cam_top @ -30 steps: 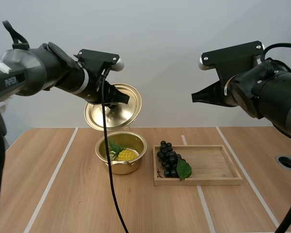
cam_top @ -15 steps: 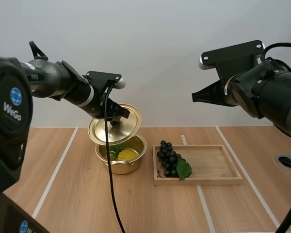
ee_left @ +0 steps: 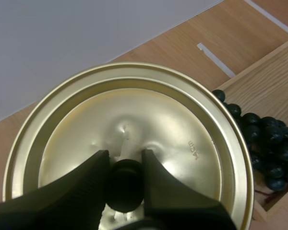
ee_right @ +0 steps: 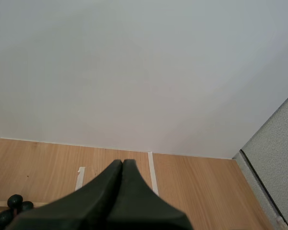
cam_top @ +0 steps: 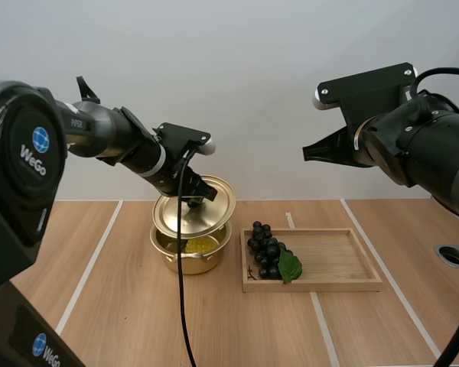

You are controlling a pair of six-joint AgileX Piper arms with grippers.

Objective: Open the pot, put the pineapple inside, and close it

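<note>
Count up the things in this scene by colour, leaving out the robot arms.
Gold: 2, the pot and the lid tilted over it
Yellow: 1, the pineapple inside the pot, glimpsed under the lid
Black: 1, the bunch of grapes at the tray's left end
Wood: 1, the tray
Total: 5

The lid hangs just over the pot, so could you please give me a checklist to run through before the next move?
1. Left gripper pinches the knob of the lid between its tips: ok.
2. Pineapple inside the pot, yellow showing under the lid: ok.
3. Lid level with the pot's rim: not ok, tilted.
4. Lid touching the rim: cannot tell.
5. Right gripper, shut, raised away from the pot: ok.
6. Grapes in the tray, apart from the pot: ok.
</note>
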